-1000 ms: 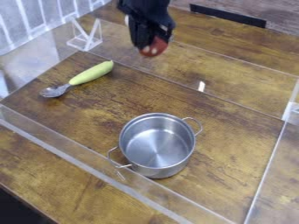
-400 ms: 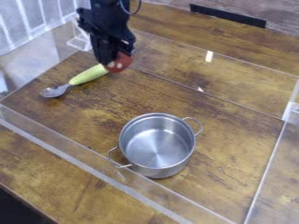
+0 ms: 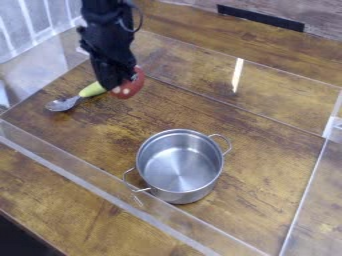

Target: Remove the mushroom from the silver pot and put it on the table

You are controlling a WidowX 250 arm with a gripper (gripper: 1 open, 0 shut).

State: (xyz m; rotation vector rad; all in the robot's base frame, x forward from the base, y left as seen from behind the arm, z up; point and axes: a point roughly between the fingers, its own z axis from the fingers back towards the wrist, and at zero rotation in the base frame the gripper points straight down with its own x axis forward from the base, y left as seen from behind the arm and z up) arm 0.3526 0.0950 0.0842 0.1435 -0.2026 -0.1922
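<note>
I am gripping the mushroom (image 3: 128,89) in closed jaws, and it is hanging directly beneath them, low over the surface (image 3: 267,120), well apart from the empty silver pot (image 3: 179,165).

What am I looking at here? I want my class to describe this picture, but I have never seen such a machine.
This is one robot arm working at a table. The single picture comes from a camera set apart from the arm, looking down at a slant across the wooden top, which has clear plastic strips along it. The dark part at upper left is the arm's end effector, its grasping part; it is shut on the mushroom, a reddish toy, low over the wood. Whether the toy touches the table I cannot tell. The silver pot stands empty near the middle. Beside the arm lies a grey spoon with a yellow-green handle, partly hidden.
</note>
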